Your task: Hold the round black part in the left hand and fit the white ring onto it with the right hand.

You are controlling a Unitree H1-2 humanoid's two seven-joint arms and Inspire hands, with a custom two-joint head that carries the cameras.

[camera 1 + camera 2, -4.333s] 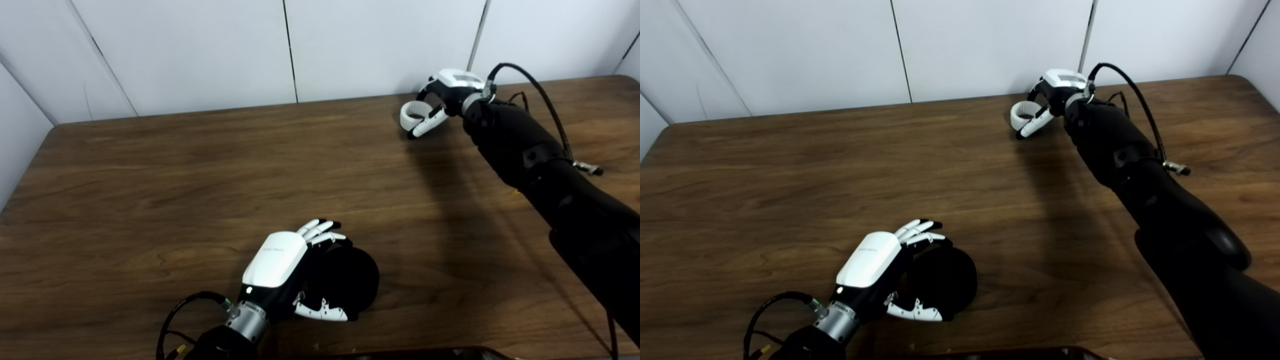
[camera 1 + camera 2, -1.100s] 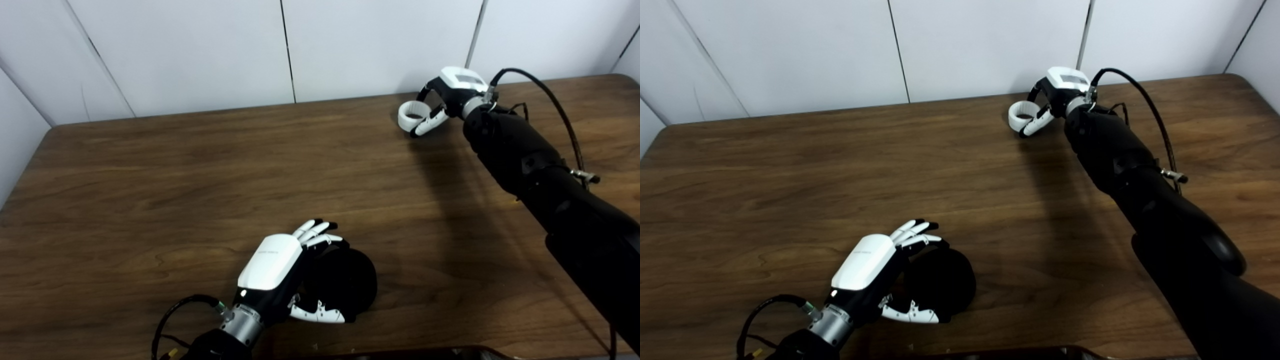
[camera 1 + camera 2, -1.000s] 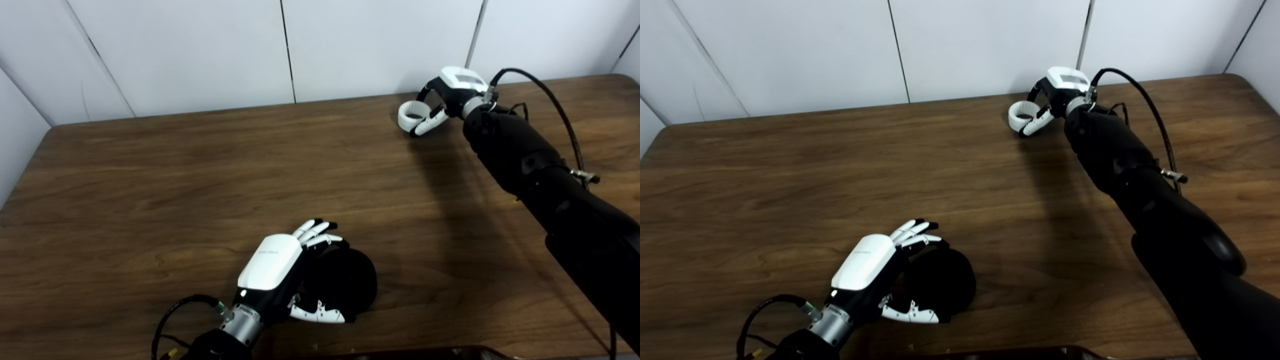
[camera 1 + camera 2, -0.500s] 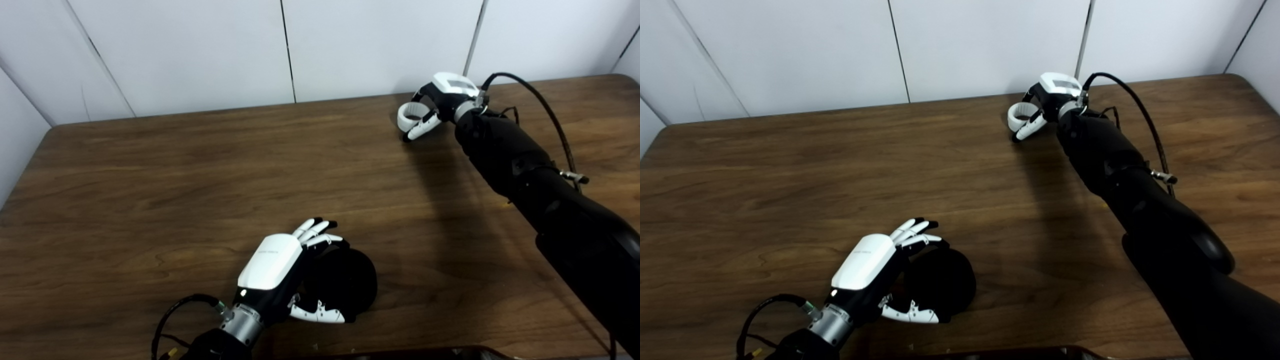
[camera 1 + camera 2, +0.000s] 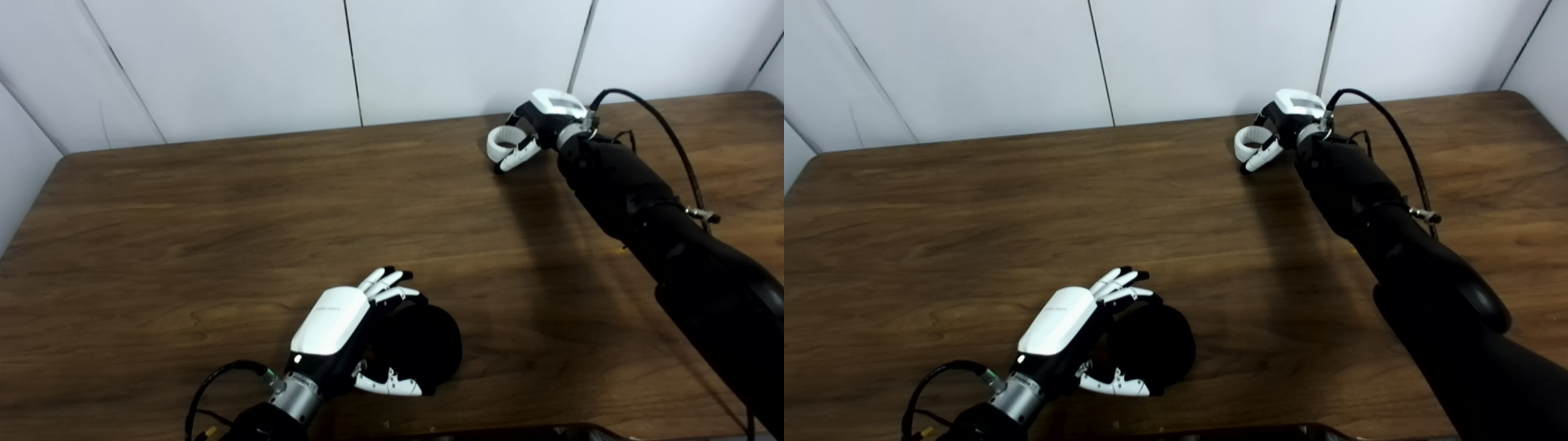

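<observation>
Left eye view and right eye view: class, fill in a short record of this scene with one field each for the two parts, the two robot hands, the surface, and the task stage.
Black part: round black part, near front edge of the wooden table
White part: white ring, far side of table, not yet fitted
Left robot hand: left robot hand curled around the black part
Right robot hand: right robot hand closed on the ring
Whether ring is lifted off table: cannot tell
Gap between parts: wide, ring far from black part
Task stage: both parts held, fitting not begun
</observation>
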